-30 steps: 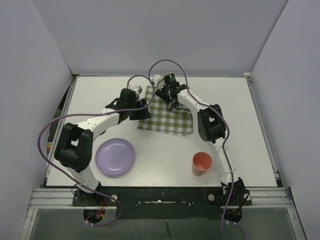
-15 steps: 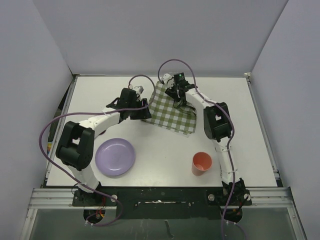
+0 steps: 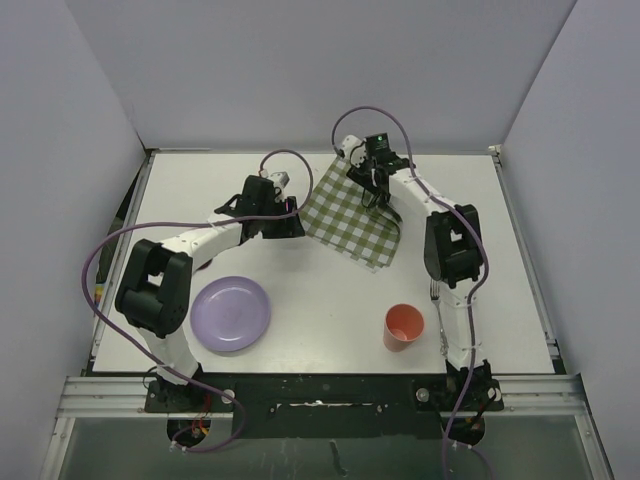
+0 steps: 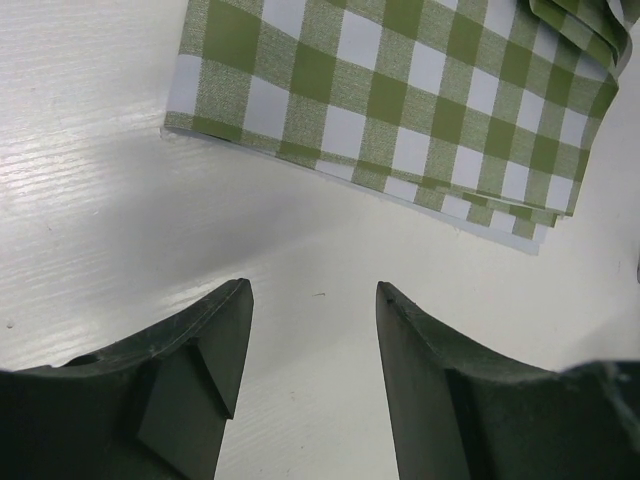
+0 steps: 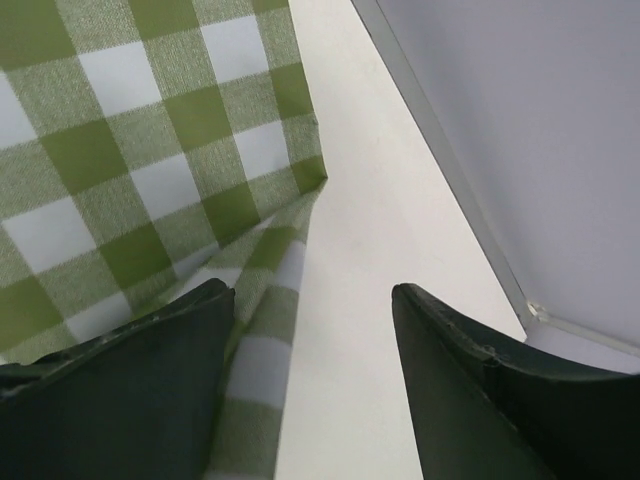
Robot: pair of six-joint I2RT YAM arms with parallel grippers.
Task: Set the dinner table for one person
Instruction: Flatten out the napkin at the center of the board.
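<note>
Your white bench (image 3: 330, 290), metal-edged, fills the space between three plain grey walls. From overhead you see a checked cloth (image 3: 355, 218) towards its back and a purple plate (image 3: 231, 312) and orange cup (image 3: 403, 326) nearer. Only the wrist views show the gaps. The left fingers (image 4: 215, 340) stand apart over bare bench beside the cloth's edge. The right fingers (image 5: 450, 350) are wide and empty, one hiding a rumpled cloth corner.

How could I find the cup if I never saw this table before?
Start with the big white table and look along its near edge, right of the middle. The cup stands there upright, to the right of the flat purple plate. It is the only orange thing, unlike the green checked cloth farther back.
</note>
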